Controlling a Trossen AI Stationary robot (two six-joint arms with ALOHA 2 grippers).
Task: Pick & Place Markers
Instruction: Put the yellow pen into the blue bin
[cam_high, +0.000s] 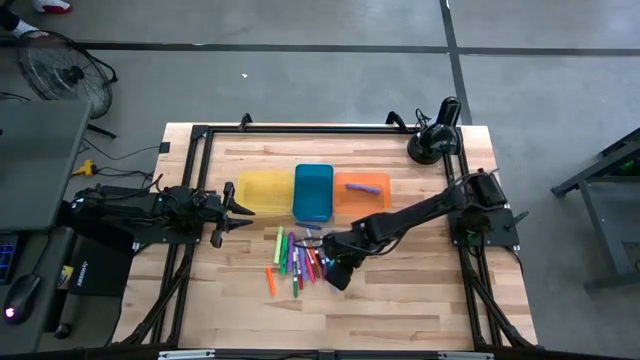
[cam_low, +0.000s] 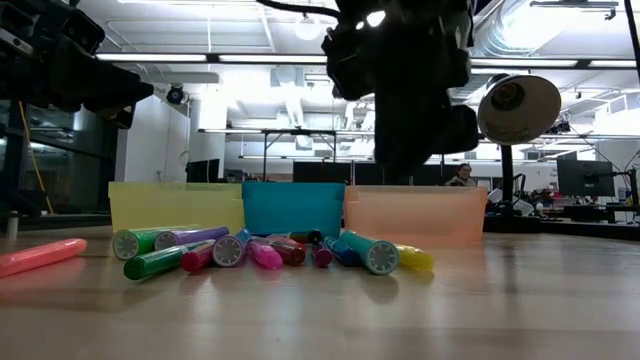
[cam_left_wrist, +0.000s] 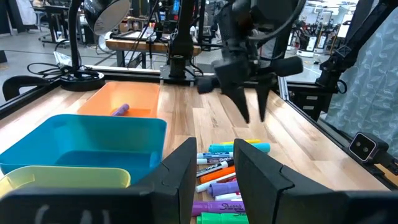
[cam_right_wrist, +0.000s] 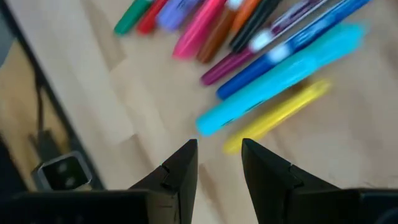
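A pile of coloured markers (cam_high: 297, 258) lies flat on the wooden table in front of three trays; it also shows in the low view (cam_low: 270, 250) and the left wrist view (cam_left_wrist: 227, 180). One purple marker (cam_high: 362, 186) lies in the orange tray (cam_high: 380, 200). My right gripper (cam_high: 337, 268) hangs above the pile's right end, fingers pointing down, open and empty; a light blue marker (cam_right_wrist: 280, 74) and a yellow marker (cam_right_wrist: 280, 115) lie just beyond its fingertips (cam_right_wrist: 217, 146). My left gripper (cam_high: 240, 207) waits open and empty beside the yellow tray (cam_high: 265, 190).
The yellow tray, blue tray (cam_high: 313, 190) and orange tray stand side by side behind the pile. A black lamp (cam_high: 435, 140) stands at the far right corner. An orange marker (cam_high: 270, 280) lies apart at the pile's near left. Bare wood lies toward the near edge.
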